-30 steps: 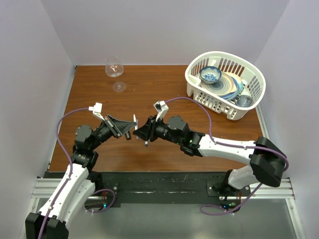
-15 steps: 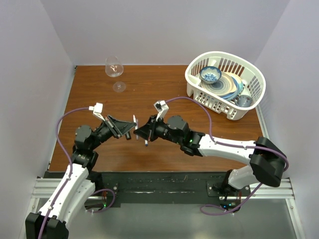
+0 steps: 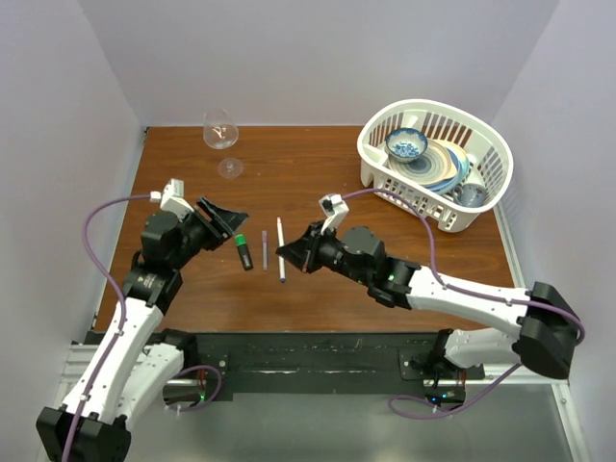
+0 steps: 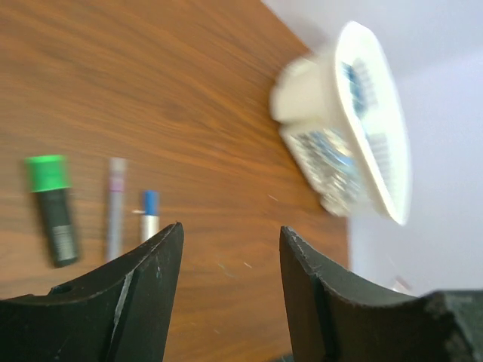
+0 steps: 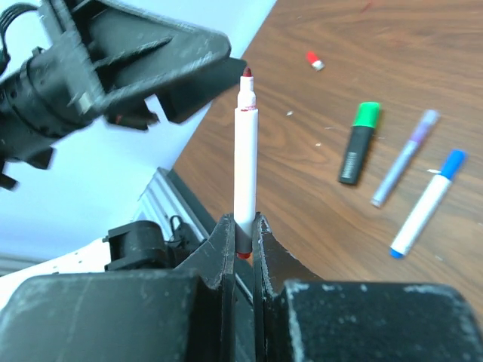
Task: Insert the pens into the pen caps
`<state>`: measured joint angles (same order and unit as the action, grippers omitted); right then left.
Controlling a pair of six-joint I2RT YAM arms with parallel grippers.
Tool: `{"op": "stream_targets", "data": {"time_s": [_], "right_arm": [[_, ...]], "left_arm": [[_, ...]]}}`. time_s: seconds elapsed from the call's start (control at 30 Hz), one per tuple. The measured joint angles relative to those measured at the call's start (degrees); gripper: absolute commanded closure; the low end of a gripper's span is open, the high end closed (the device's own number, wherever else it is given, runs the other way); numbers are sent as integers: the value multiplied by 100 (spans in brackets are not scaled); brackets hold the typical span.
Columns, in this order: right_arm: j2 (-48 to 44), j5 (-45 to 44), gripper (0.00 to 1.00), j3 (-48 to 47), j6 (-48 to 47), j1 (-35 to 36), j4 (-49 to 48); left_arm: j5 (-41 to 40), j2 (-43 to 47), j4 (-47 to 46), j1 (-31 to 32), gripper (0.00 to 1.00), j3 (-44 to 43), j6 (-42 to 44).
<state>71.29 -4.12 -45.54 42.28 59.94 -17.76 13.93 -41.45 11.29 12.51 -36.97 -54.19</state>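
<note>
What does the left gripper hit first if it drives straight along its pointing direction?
Likely bare brown wooden table, beside the blue-capped white pen; the white plastic basket sits far beyond. Depth is unclear.
</note>
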Motion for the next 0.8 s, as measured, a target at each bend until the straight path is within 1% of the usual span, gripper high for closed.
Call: {"op": "stream_targets", "data": {"time_s": [0.17, 0.27, 0.33, 0.4, 0.43, 0.53, 0.57, 0.6, 0.63, 0.67, 0.7, 0.8], "right_arm": [[-597, -317, 100, 136, -186, 0, 470], [-973, -417, 100, 284, -278, 0, 658], [-1287, -481, 100, 413, -337, 0, 791], [-1563, -555, 100, 481, -402, 0, 933], [-1676, -586, 100, 490, -435, 0, 1008], [-2039, -688, 100, 557, -527, 0, 1134], [-2162, -704, 100, 579, -551, 0, 1187], [-2256, -728, 100, 599, -573, 0, 1226], [-2387, -774, 100, 634, -608, 0, 1270], [-2490, -826, 100, 654, -640, 0, 1320], [-2570, -855, 100, 667, -660, 0, 1370], [-2765, -970, 100, 669, -758, 0, 1497]], "left_arm": [[-1718, -708, 1167, -17, 43, -560, 140], [-2476, -1231, 1628, -153, 47, -743, 282], [-2774, -1606, 1764, -483, 48, -870, 426], [-2885, -1965, 1722, -975, 48, -960, 723], [-2907, -2142, 1657, -1191, 50, -1003, 876], [-2983, -2734, 1508, -1580, 59, -1255, 1357], [-2977, -2942, 1434, -1624, 65, -1357, 1521], [-2938, -3141, 1311, -1648, 74, -1451, 1681], [-2885, -3296, 1200, -1665, 90, -1519, 1805], [-2798, -3510, 1019, -1687, 98, -1596, 1978], [-2719, -3663, 894, -1703, 100, -1644, 2061], [-2417, -4229, 632, -1773, 100, -1869, 2385]]}}
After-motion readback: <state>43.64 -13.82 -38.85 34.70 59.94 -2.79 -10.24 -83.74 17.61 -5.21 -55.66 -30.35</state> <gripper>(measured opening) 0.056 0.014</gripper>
